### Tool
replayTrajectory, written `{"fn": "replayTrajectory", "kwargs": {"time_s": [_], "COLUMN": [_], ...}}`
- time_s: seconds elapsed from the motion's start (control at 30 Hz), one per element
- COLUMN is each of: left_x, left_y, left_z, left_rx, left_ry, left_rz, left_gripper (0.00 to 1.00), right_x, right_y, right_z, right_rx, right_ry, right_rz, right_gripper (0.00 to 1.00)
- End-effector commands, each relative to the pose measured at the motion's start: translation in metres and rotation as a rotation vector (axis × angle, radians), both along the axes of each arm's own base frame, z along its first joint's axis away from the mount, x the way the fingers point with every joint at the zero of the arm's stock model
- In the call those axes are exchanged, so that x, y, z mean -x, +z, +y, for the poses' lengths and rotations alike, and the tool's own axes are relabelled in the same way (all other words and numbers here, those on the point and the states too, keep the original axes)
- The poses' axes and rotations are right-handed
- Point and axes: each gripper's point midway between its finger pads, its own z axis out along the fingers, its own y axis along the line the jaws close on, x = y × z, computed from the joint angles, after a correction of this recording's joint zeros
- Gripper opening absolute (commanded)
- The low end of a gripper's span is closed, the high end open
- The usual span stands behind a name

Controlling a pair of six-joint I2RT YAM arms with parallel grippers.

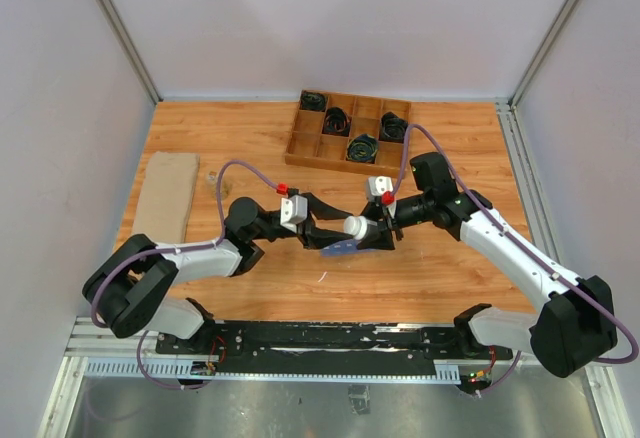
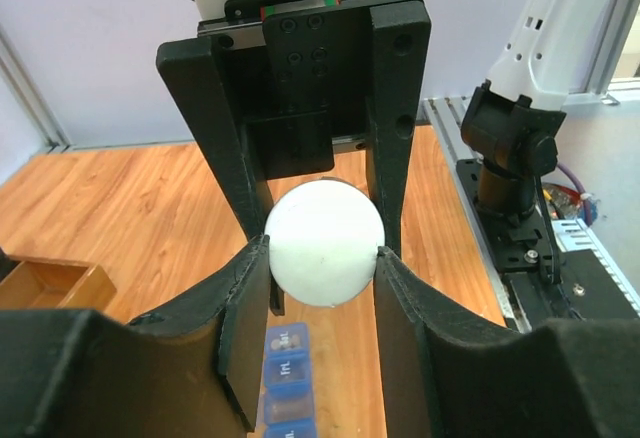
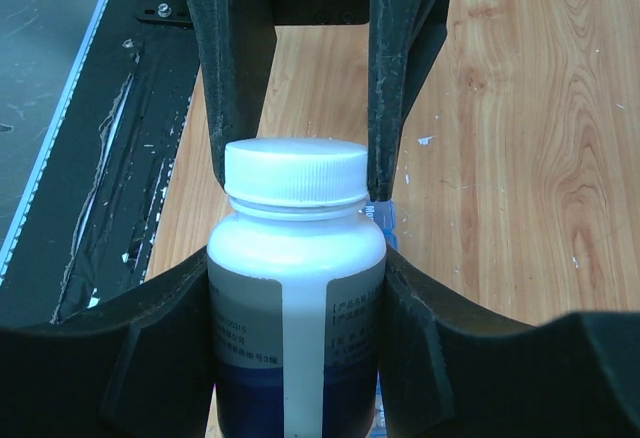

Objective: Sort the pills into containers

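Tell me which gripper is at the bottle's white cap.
The left gripper: it pinches the white cap, while the right gripper clamps the bottle below it.

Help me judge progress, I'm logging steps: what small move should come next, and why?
Probably rotate the left gripper to unscrew the cap. Its fingers sit against both sides of the white cap, which is still on, while the right gripper clamps the bottle by its body and can hold it steady.
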Motion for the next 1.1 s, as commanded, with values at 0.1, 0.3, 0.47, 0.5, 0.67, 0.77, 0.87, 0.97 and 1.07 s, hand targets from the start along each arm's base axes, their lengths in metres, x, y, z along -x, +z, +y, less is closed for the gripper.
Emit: {"fn": "replayTrajectory", "kwargs": {"time_s": [0.1,0.3,0.47,0.5,0.67,0.77,0.87,0.97,1.07], "left_x": [0.005,0.017,0.017,0.013,-0.011,-0.034,-0.051,-0.065,-0.082], "left_y": [0.03,0.045,0.045,0.044,0.041,0.021,-0.017,-0.063,-0.111], "left_z": [0.011,0.025,0.011,0.008,0.021,0.036,0.051,0.074,0.112], "left_rx": [0.154,0.295,0.284,0.273,0.308,0.284,0.186,0.113,0.1], "left_ry": [0.013,0.021,0.118,0.156,0.335,0.518,0.639,0.7,0.861], "left_rz": [0.137,0.341,0.462,0.489,0.603,0.723,0.882,1.041,1.174], "left_gripper": [0.09,0.0,0.0,0.01,0.0,0.0,0.0,0.0,0.0], "right_x": [-0.003,-0.009,-0.01,-0.009,-0.008,-0.008,-0.009,-0.009,-0.01], "right_y": [0.013,0.01,0.008,0.008,0.01,0.013,0.015,0.018,0.02], "right_z": [0.001,0.0,0.001,0.001,0.001,0.0,-0.001,-0.002,-0.003], "right_rx": [-0.024,-0.009,-0.008,-0.008,-0.014,-0.018,-0.024,-0.031,-0.038], "right_ry": [-0.001,-0.031,-0.034,-0.032,-0.029,-0.031,-0.033,-0.035,-0.043], "right_rz": [-0.03,-0.027,-0.022,-0.019,-0.021,-0.028,-0.034,-0.035,-0.035], "right_gripper": [0.01,0.01,0.01,0.01,0.01,0.01,0.01,0.01,0.01]}}
